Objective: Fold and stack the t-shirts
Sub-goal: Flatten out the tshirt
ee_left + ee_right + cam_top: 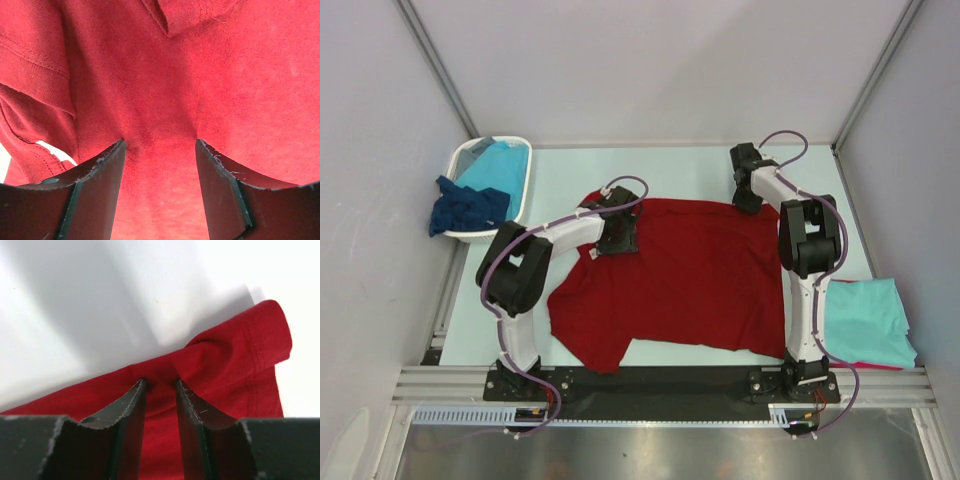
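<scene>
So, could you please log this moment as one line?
red shirt: spread out | left tool: open, down on shirt | right tool: part open on shirt edge

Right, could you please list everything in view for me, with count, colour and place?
dark red t-shirt: 1, dark red, spread over the middle of the table
folded turquoise t-shirt: 1, turquoise, near right corner
red cloth: 1 sliver, red, under the folded turquoise t-shirt; too little shows to tell more
loose turquoise t-shirt: 1, turquoise, inside the basket
navy t-shirt: 1, dark blue, draped over the basket's near rim
basket: 1, white, far left
table: 1, pale
left gripper: 1, black, open, pressed on the dark red t-shirt near its collar
right gripper: 1, black, part open at the dark red t-shirt's far right edge
</scene>
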Tool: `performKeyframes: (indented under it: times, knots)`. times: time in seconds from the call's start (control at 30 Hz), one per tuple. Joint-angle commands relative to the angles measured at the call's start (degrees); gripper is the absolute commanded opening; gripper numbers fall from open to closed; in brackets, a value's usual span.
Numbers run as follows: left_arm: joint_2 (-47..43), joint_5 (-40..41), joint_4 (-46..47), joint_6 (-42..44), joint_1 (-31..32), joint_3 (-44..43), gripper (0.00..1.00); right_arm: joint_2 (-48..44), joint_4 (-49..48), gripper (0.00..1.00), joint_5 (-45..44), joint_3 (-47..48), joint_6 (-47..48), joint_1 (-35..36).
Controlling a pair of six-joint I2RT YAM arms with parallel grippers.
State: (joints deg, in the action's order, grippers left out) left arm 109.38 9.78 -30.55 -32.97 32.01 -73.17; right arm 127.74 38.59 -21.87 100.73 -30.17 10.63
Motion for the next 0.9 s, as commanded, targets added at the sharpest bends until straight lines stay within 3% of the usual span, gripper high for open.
performKeyframes:
  times: [0.0,0.13,0.17,0.27,0.47,0.87]
  knots:
    - [-2.2,-1.1,1.1,-0.8,0.2,0.0,0.64,-0.2,0.3,0.36,-1.2,2.4,0.3,-0.2]
    - [-1.7,-1.5,1.2,-0.9,0.2,-0.4,0.63,0.0,0.2,0.27,-1.2,2.5,0.6,-0.5]
    - [-1.6,-1.5,1.1,-0.9,0.3,-0.4,0.63,0.1,0.2,0.15,-1.1,2.5,0.5,-0.6]
    - [-1.6,-1.4,1.1,-0.9,0.3,-0.2,0.63,0.4,0.2,0.0,-1.0,2.5,0.4,-0.7]
    - [-1.3,-1.4,1.2,-1.0,0.3,0.0,0.63,2.5,1.0,0.0,-0.6,5.7,0.5,-1.1]
    - [-1.3,-1.9,1.2,-1.1,0.3,0.7,0.63,9.6,5.0,0.0,0.2,21.0,0.8,-1.9]
